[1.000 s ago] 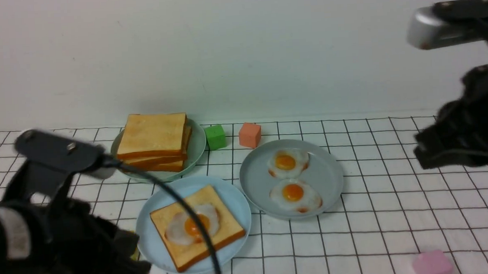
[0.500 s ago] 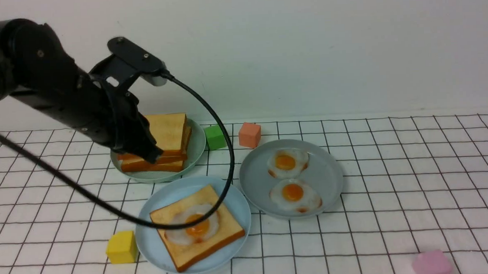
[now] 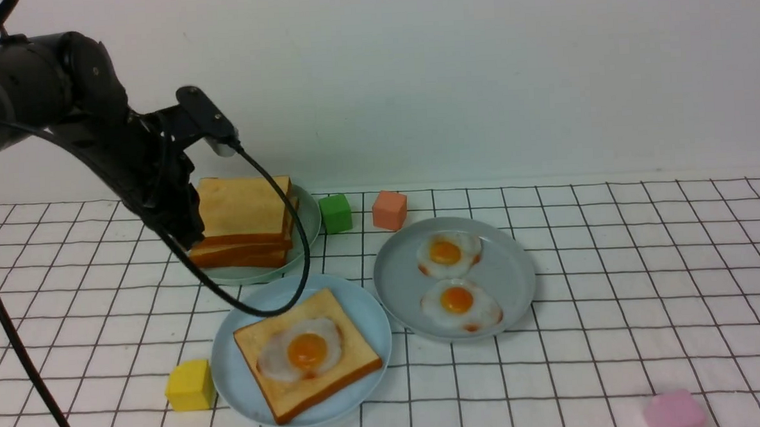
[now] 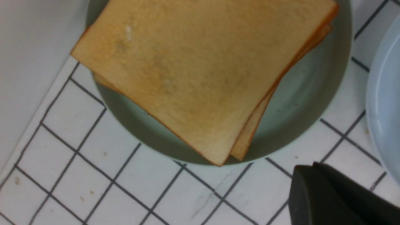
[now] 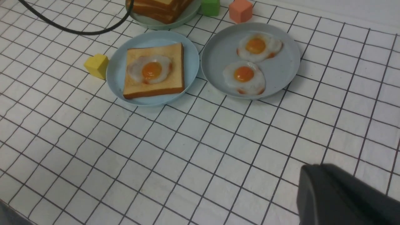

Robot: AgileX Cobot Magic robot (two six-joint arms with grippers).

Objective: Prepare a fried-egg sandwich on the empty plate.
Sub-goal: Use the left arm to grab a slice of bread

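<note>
High on the left, a black left arm [image 3: 41, 81], bent over and tipped down. At its tip, the left gripper [image 3: 185, 230], pinched together with nothing in it, just beside the near left corner of the toast pile [image 3: 242, 210]. Hanging from the wrist, a black cable [image 3: 296, 243], looping down over the far rim of the pale blue plate [image 3: 233, 374].

Of the right gripper [image 5: 331, 193], only a dark blurry bit in its own wrist view, up above the cloth [image 3: 616, 331]. Closed too.

Toast pile: flat square golden slices with darker edges, stacked a little crooked on a round grey-green plate [image 3: 309, 229].

On the pale blue plate, round and smooth with a low rim, closest to the front: the fried-egg sandwich [image 3: 306, 358], only half made. One toast slice [image 3: 351, 362] with a fried egg [image 3: 302, 351] on top, white and wavy, with a shiny orange yolk. No top slice yet.

Just beside it on the right, a duller grey-blue plate [image 3: 396, 283] with two more eggs [image 3: 447, 254] [image 3: 459, 303].

Under it all, a white cloth with thin black squares. Four little cubes too: green [image 3: 335, 213], salmon [image 3: 389, 210], yellow [image 3: 188, 385], pink [image 3: 672, 411].
</note>
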